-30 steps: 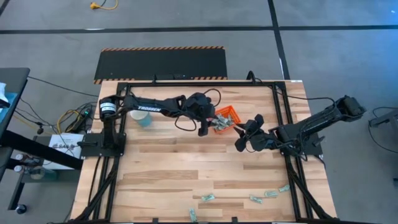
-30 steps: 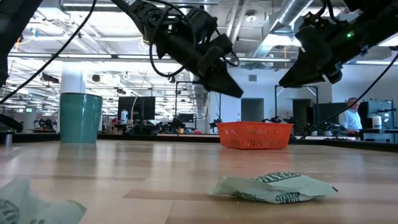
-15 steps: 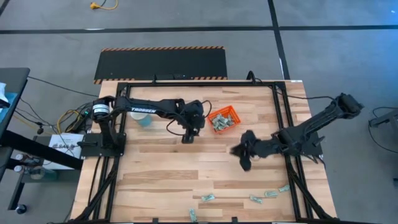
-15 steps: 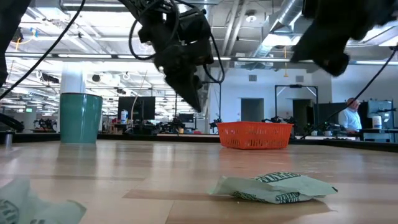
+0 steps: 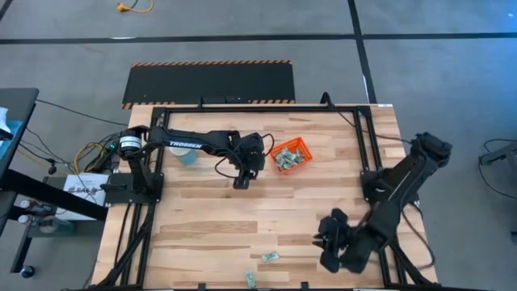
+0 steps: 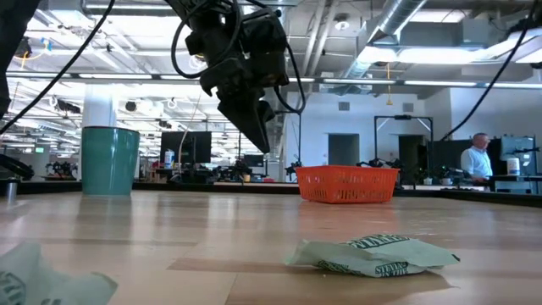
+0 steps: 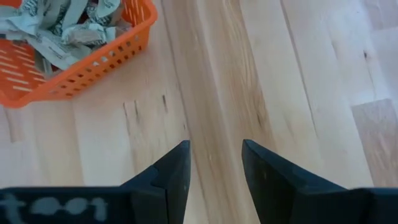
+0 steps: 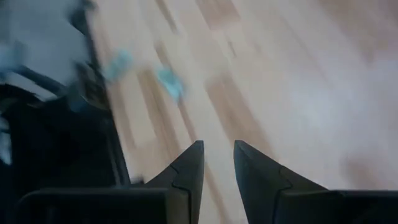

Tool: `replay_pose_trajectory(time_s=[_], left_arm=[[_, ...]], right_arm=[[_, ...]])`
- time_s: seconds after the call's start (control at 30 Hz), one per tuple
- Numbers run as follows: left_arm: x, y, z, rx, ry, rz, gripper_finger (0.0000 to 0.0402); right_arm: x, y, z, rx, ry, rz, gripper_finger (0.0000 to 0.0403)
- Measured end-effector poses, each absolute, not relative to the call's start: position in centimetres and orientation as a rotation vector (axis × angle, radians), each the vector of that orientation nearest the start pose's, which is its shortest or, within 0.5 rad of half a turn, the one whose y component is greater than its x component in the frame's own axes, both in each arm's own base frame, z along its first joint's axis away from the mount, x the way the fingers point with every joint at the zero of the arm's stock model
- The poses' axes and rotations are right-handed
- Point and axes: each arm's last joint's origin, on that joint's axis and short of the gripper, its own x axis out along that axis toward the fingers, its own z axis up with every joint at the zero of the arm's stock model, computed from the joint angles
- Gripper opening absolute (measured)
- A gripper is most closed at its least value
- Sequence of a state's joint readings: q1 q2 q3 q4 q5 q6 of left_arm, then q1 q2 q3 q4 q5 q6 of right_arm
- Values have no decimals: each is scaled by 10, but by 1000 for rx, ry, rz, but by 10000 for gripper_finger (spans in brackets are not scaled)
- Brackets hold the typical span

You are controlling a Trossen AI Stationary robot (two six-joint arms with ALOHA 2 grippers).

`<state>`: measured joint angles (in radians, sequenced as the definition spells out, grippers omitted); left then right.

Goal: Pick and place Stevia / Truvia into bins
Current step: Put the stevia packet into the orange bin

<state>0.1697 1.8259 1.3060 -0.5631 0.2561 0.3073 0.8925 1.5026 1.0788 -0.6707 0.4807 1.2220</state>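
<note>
The orange tray [image 5: 291, 153] stands at the table's far middle, with several pale green packets piled in it [image 7: 56, 25]; the low view shows its mesh wall [image 6: 347, 184]. My left gripper [image 5: 240, 181] hovers open just left of the tray, above bare wood [image 7: 214, 155], and hangs well above the table in the low view [image 6: 257, 131]. My right gripper [image 5: 327, 246] is open above the near right part of the table [image 8: 217, 158]. Loose packets [image 8: 169, 81] lie flat ahead of it, and others lie by the near edge [image 5: 270, 257] [image 6: 373, 254].
A light-blue cup [image 5: 187, 155] [image 6: 110, 159] stands far left of the tray, under my left arm. The black table frame [image 5: 367, 153] runs along the right side, close to my right arm. A person [image 6: 478, 161] stands in the room beyond. Bare wood lies mid-table [image 5: 242, 218].
My right gripper has swung from beside the tray toward the table's near edge, and now stands over the loose packets at the near right. My left gripper drew back from the tray's edge toward the left, then kept still.
</note>
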Motion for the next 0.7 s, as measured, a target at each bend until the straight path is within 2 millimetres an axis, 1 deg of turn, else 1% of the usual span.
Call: replay_pose_trajectory(time_s=[0.17,0.33,0.53,0.7], left_arm=[[371,56,205,59,1016,-239,132],[374,57,207,67,984,-234,132],[375,57,207,69,977,-233,132],[375,57,207,76,976,-237,132]], right_arm=[[197,241,224,592,1159,-303,81],[201,257,208,697,1280,-359,81],[200,267,187,746,1420,-447,81],[199,270,175,705,1522,-454,81]])
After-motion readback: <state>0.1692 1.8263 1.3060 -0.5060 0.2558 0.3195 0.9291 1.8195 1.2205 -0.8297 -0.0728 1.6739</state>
